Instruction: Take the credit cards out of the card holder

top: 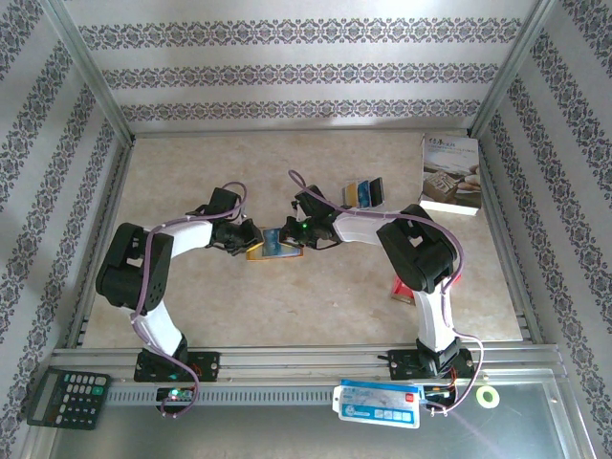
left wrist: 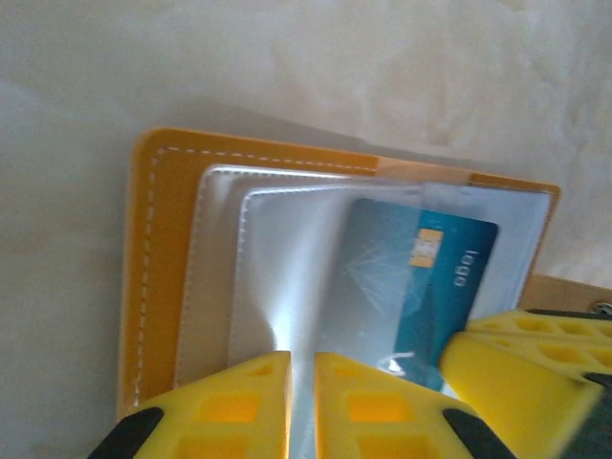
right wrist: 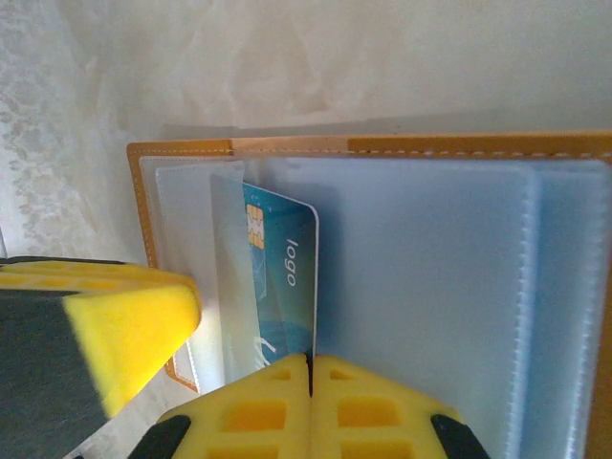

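**A:** Top external: card holder [top: 274,245] lies open mid-table [top: 316,306], between left gripper [top: 249,240] and right gripper [top: 296,235]. Loose cards [top: 364,194] sit beyond it, near the white book [top: 451,175].

**B:** Left wrist: its pads are nearly closed, pinching the clear sleeve. Anchoring the holder, I'd guess.

**A:** Right wrist: pads clamped tight on the blue card [right wrist: 282,277]. Looks like the pull-out step, so next comes a straight slide out of the pocket.

**B:** Left finger crowds one side, but there's bare table elsewhere.

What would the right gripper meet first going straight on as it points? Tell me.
Likely the blue card in its clear sleeve, directly ahead of the shut right gripper; its tips may be touching it. Beyond that is the orange edge of the card holder.
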